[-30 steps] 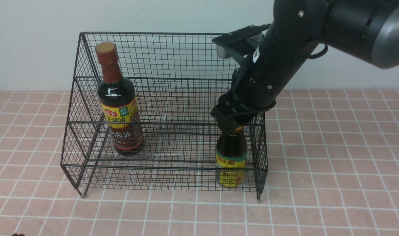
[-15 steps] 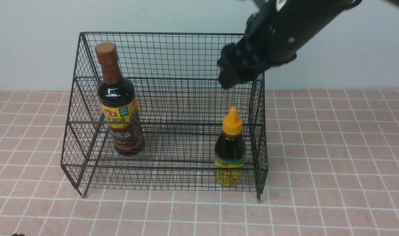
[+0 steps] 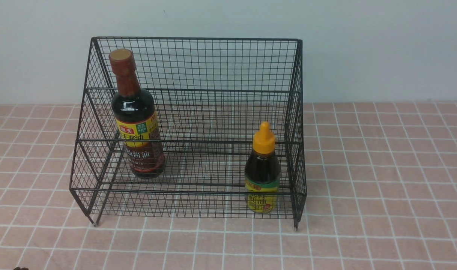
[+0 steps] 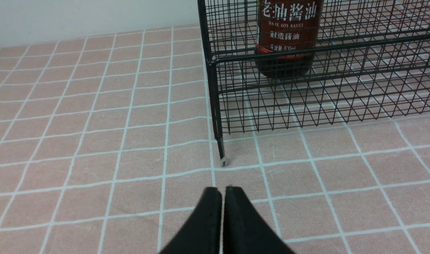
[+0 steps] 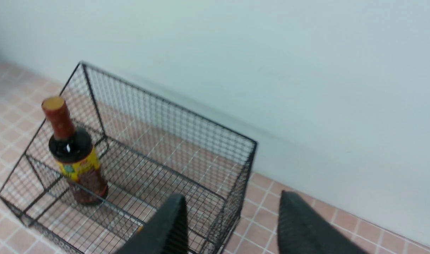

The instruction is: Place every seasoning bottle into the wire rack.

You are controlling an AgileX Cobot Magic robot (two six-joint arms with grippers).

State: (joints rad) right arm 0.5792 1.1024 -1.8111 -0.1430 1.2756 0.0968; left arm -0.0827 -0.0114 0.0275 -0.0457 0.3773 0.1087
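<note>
Left fingers (image 4: 221, 197) pressed together, empty, low over the tiled bench (image 3: 382, 195) near the wire rack's (image 3: 198, 67) front foot. Right fingers (image 5: 232, 215) spread apart, holding nothing, raised above the rack. Tall bottle (image 3: 136, 120) stands upright at the rack's left; short bottle (image 3: 262, 168) upright in the lower tier's right corner.

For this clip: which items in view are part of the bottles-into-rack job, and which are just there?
Belongs to the job:
- tall bottle, standing in the wire rack
- short bottle, standing in the rack's front right corner

Just there:
- tiled tabletop
- wall
- no loose items visible
</note>
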